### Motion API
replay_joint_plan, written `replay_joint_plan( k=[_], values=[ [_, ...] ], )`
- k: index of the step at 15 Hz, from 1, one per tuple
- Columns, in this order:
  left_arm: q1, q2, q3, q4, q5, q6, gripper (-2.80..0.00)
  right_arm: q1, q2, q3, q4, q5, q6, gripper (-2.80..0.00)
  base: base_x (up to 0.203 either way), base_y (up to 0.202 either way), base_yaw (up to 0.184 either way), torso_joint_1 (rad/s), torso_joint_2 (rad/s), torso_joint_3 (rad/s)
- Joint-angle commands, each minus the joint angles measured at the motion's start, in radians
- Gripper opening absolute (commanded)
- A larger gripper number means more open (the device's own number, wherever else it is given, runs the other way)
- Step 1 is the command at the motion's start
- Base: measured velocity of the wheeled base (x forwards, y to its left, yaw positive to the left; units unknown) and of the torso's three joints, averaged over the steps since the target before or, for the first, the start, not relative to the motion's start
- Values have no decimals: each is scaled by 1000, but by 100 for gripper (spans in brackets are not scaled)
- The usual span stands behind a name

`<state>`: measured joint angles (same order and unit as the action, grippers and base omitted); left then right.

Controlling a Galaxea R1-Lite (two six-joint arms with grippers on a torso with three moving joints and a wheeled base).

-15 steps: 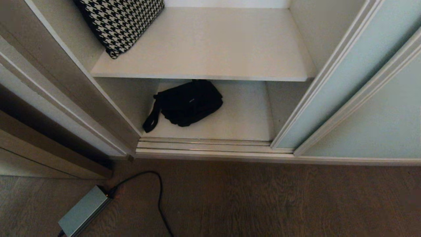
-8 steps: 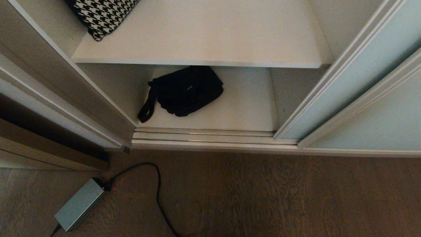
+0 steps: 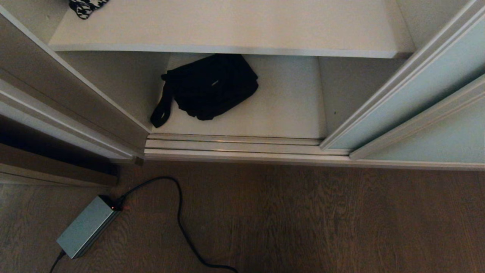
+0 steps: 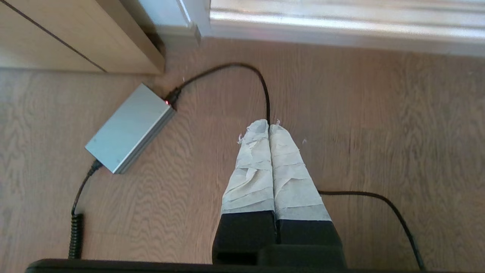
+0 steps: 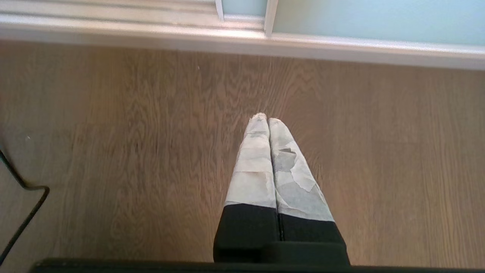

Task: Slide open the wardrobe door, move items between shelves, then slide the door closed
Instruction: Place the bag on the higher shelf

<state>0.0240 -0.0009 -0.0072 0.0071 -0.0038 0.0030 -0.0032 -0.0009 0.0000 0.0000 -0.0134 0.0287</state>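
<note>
The sliding wardrobe door [image 3: 420, 91] of frosted blue-green glass stands slid to the right, leaving the wardrobe open. A soft black bag [image 3: 210, 88] with a strap lies on the bottom white shelf [image 3: 288, 113], left of centre. Above it runs another white shelf [image 3: 235, 26], bare except for a houndstooth-patterned item [image 3: 86, 5] at its far left edge. Neither arm shows in the head view. My left gripper [image 4: 269, 125] hangs shut and empty over the wooden floor. My right gripper [image 5: 264, 118] is likewise shut and empty over the floor, near the door's foot [image 5: 246, 11].
A grey power brick [image 3: 85, 226] with a red light lies on the wooden floor at the left, its black cable [image 3: 178, 212] looping across in front of the wardrobe. The metal floor track [image 3: 235, 146] runs along the opening. A brown wooden frame [image 3: 53, 167] stands at the left.
The whole head view has shifted: the shelves and bag have slid up in the picture and the houndstooth item has nearly left the top edge. Nothing in the wardrobe has moved.
</note>
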Motion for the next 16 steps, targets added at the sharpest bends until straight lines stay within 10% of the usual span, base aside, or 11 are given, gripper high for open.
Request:
replay_joint_plan(
  k=[1,16],
  values=[
    [1,2,0,1,-1,0,-280,0,1,2,0,0,0,-280,0,0,0,4,8,-195],
    [1,2,6,-13,1,-4,-280,0,1,1,0,0,0,-280,0,0,0,3,3,-186]
  ],
)
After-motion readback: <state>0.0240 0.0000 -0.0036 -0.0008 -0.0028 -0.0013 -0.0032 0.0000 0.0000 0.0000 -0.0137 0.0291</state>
